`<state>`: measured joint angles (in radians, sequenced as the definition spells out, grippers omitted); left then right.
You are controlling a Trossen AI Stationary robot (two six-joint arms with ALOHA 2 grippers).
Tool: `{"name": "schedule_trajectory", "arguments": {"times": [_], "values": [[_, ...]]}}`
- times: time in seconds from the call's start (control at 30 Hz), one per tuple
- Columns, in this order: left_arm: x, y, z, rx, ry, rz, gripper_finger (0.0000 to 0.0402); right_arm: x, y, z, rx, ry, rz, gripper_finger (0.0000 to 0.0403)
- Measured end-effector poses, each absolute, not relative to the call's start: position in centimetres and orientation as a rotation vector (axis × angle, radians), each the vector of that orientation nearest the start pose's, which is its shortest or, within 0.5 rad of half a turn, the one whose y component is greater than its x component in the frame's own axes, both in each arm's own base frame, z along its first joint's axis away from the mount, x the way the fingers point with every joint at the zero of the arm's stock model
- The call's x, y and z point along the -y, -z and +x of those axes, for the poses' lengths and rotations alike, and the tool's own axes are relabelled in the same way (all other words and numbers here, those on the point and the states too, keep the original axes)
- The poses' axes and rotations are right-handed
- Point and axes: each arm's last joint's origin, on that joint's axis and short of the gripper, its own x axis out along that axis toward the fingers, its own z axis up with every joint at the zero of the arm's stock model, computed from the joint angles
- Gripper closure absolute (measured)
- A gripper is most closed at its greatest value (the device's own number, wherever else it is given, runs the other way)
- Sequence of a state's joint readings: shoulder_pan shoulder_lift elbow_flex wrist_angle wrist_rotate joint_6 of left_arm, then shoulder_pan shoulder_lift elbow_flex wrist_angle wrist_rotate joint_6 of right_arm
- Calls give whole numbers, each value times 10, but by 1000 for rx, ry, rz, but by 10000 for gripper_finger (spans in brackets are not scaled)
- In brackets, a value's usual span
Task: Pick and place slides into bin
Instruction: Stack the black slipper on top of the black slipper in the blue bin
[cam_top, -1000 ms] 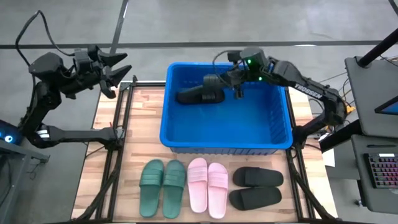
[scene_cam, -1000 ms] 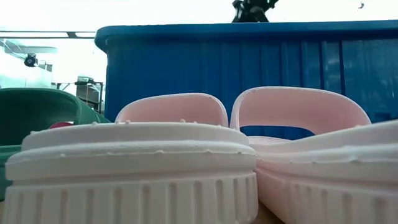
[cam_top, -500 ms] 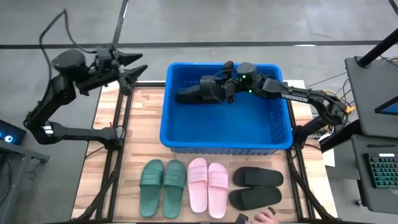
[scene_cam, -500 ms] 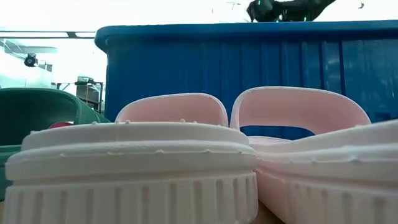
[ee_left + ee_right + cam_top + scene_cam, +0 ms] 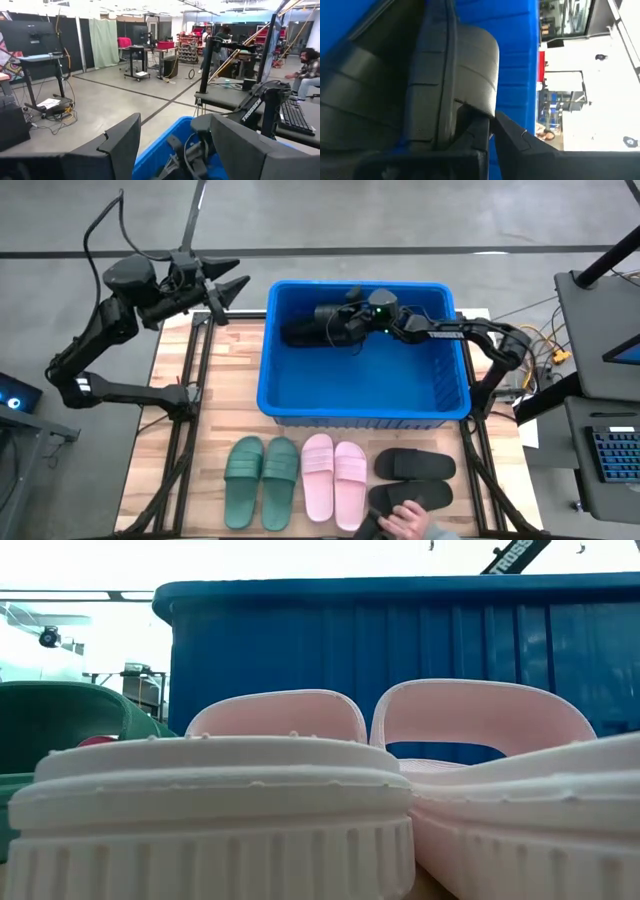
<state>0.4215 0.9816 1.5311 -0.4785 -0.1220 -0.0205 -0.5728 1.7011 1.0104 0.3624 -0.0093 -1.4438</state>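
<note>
The bin [image 5: 363, 405] sits mid-table; inside it, by the far wall, a black slide [image 5: 305, 334] lies flat with its long axis across the bin, running left to right. The right gripper [image 5: 335, 326] reaches in sideways from the right rim, arm stretched low and level, fingers clamped tight on a second black slide. The left gripper [image 5: 232, 287] hangs spread wide and empty off the bin's far-left corner. On the near table lie three pairs — green slides [image 5: 262, 481], pink slides [image 5: 334, 479], black slides [image 5: 413, 480], where a person's hand [image 5: 408, 518] rests.

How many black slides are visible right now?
4: two black slides inside the bin at the right gripper, two on the table's front right, a person's hand on the nearer.
</note>
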Motion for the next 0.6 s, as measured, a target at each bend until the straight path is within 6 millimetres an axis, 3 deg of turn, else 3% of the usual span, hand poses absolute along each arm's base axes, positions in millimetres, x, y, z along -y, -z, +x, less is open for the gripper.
{"name": "schedule_trajectory", "arguments": {"times": [0.2,0.37,0.6], "values": [[-63,-509,131,80,-543,-9,178,210,-213,316,-705,196,-1295,394],[-63,-509,132,78,-542,-9,178,210,-204,312,-843,51,-1222,394],[-65,-508,136,67,-542,-11,178,212,-208,313,-840,133,-1032,386]]}}
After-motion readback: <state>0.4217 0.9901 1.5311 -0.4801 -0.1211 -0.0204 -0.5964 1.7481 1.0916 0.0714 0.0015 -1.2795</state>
